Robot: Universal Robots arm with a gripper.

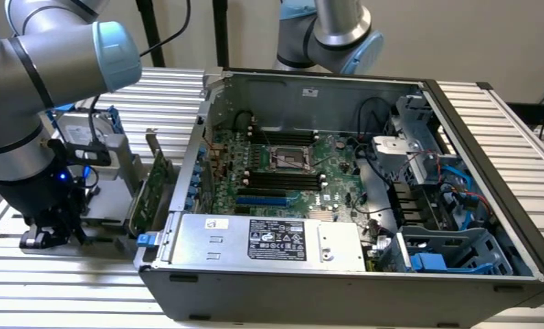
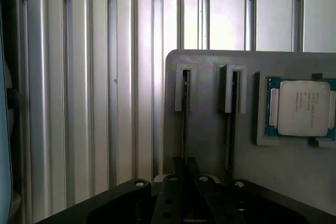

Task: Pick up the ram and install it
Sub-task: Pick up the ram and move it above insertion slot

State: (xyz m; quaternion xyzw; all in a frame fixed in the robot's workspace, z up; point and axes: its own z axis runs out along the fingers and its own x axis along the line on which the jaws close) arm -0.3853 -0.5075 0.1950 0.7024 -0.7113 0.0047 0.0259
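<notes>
Slots [image 2: 185, 90], narrow and straight, cut matte grey holder [image 2: 210, 145] beside square processor [image 2: 303, 107].

The table [image 2: 79, 103] is ribbed satin metal, the holder [image 2: 210, 145] matt plastic, the processor lid [image 2: 303, 107] dull metal.

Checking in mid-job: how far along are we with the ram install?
Done: nothing seated; the motherboard's memory slots look empty. In hand: the gripper sits low over the grey holder beside the case, in line with a thin edge-on stick, apparently the ram, standing in its slot; I cannot tell whether it is gripped. Left: the lift and the install itself.
</notes>
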